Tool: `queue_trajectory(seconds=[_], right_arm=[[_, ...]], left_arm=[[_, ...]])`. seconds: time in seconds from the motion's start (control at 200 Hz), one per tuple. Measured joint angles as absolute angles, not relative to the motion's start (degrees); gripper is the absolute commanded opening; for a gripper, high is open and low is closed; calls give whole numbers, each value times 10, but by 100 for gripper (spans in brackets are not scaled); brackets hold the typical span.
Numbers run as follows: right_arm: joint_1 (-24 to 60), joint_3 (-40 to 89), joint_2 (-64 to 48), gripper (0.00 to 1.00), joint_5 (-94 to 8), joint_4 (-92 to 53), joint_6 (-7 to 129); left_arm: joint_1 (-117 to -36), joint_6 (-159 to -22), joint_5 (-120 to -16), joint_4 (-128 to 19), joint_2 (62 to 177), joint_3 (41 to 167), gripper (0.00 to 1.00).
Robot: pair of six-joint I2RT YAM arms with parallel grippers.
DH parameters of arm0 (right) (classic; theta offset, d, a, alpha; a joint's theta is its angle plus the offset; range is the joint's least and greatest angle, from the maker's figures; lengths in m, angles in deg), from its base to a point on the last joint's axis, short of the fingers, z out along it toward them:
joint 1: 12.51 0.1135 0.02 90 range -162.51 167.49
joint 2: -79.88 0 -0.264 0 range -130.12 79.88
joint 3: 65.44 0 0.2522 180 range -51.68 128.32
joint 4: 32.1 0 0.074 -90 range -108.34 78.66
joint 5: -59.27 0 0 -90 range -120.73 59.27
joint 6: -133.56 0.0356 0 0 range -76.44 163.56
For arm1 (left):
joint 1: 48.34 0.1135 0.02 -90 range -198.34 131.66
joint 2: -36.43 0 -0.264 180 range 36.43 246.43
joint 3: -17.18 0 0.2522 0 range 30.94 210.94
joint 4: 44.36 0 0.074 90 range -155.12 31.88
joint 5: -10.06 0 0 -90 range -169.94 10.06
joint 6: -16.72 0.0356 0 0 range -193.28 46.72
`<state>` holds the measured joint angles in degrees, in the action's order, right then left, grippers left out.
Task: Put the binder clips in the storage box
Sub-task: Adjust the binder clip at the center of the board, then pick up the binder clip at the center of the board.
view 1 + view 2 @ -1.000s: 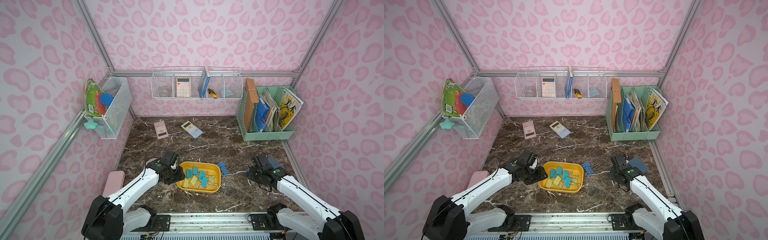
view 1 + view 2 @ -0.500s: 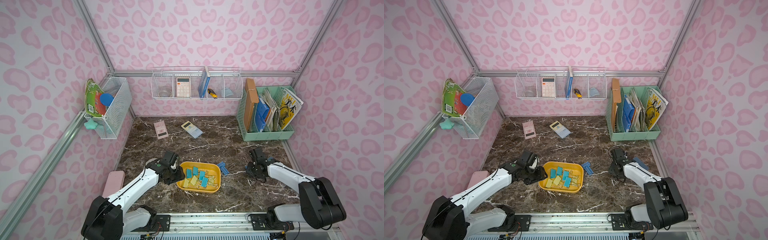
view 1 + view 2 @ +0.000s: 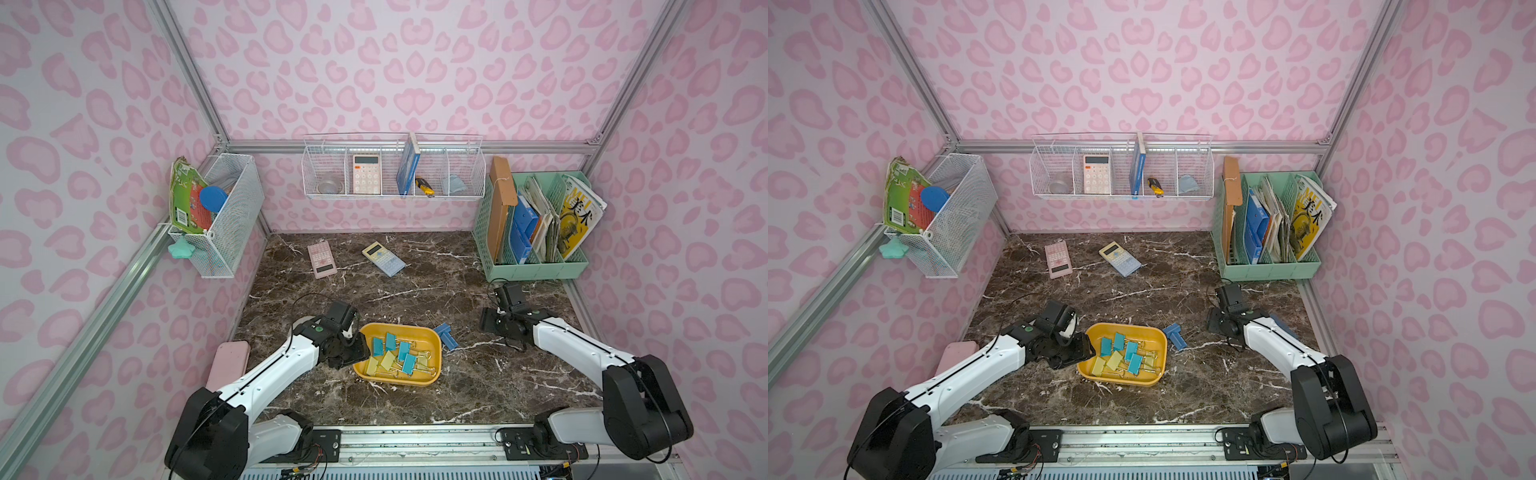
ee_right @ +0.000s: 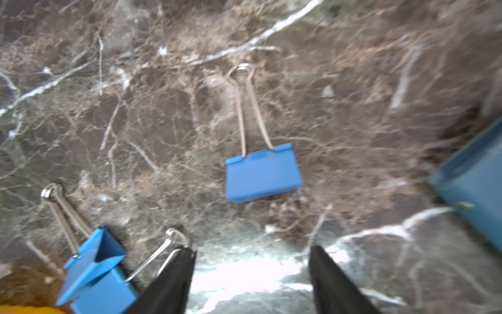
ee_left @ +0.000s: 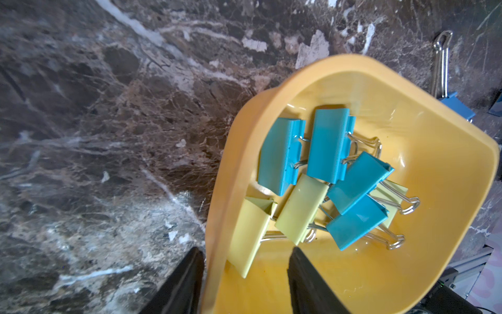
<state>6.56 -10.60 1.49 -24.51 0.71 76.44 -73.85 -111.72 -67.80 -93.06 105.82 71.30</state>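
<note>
lying between open right gripper [image 4: 251, 274] fingers, ahead: blue binder clip [image 4: 263, 174].

Bright, even light; right wrist view blurred, seemingly glare on marble [image 4: 244, 271].

storage box [image 3: 432, 340]: on the table [image 3: 415, 291], near its front edge, about midway between the 2 arms.
binder clips in box [image 3: 392, 355]: a loose heap of 7 inside the storage box, some overlapping.
binder clips outside [image 3: 445, 336]: on the table just right of the storage box.
left gripper [image 5: 245, 274]: at the box's left end, 1 finger inside the wall, 1 outside.
right gripper [image 4: 251, 271]: right of the outside clips, above another clip.
calculators [image 3: 322, 259]: 2 lying behind the box, towards the back wall.
file organizer [image 3: 536, 270]: back right corner.
</note>
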Motion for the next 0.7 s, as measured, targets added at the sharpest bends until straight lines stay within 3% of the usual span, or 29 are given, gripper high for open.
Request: queue_trajectory(seconds=[0.255,0.7], right_arm=[[69,-48,-90,80,-222,26,688],[64,-48,-118,74,-203,9,662]], left_arm=[[-739,-1117,-678,-930,1056,713,55],[-739,-1117,-678,-931,1055,713,55]])
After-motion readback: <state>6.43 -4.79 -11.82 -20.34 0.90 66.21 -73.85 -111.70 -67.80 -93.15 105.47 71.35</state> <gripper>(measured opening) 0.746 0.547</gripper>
